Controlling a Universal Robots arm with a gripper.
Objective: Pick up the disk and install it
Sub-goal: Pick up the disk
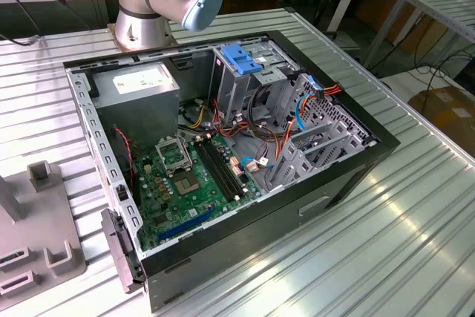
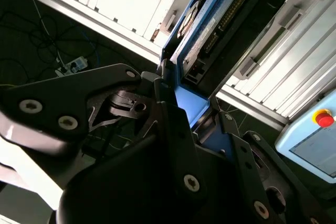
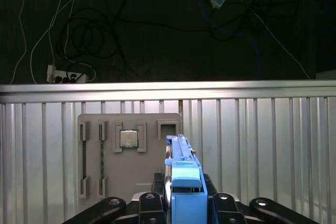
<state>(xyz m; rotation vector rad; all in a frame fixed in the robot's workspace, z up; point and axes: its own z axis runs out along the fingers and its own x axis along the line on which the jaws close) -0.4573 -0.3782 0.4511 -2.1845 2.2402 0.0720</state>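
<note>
Disk (image 3: 180,167): blue-framed drive, held edge-on above the ribbed bench (image 3: 262,145), over the grey fixture plate (image 3: 113,177). Pincer (image 3: 182,205): pinching the disk by one end, probably so the free end can enter a bay.

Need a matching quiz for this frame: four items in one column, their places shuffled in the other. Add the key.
1. disk
2. square chip
3. power-supply box
4. blue clip

A. atop the drive cage
B. inside the open case, corner nearest the arm base
C. clamped in the gripper
D. seated in the grey fixture plate

Pairs: 1-C, 2-D, 3-B, 4-A
</note>
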